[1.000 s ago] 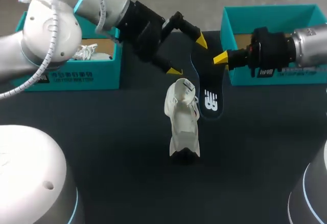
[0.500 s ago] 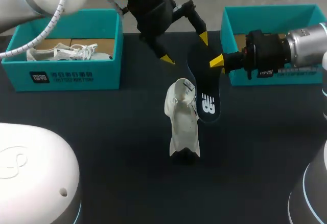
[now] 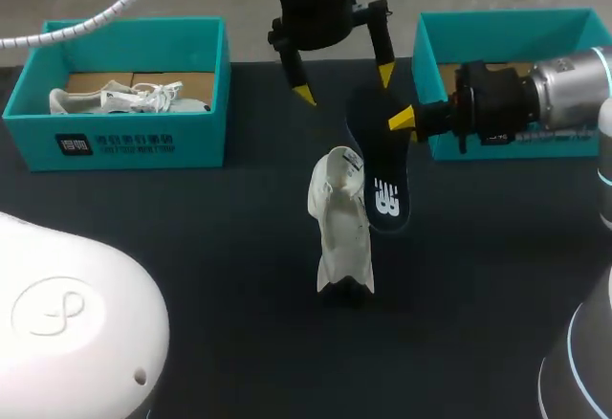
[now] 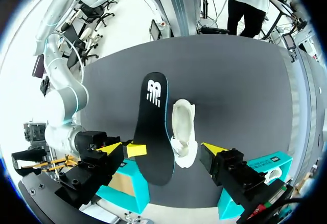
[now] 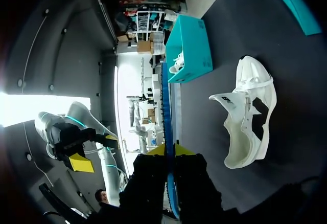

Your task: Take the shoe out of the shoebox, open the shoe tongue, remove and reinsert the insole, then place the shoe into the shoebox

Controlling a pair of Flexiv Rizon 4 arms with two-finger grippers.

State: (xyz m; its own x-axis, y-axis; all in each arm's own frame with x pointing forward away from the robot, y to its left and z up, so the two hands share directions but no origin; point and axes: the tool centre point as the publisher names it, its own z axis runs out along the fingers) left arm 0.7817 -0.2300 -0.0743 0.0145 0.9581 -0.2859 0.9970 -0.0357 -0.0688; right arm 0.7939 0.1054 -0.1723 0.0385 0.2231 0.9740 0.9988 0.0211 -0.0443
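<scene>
Our left pincer [image 3: 344, 84] is pulling back, spread and empty; our right pincer [image 3: 403, 119] is carrying the clamped insole [image 3: 382, 185] nearer the shoe [image 3: 340, 223] ahead of it. We are judging: steady the shoe, feed the free end first.

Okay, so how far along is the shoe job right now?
Done: the white shoe sits out on the table, tongue open, black insole removed. In hand: the right gripper pinches that insole beside the shoe; the left gripper hangs open. Left: reinsert the insole, box the shoe.
</scene>
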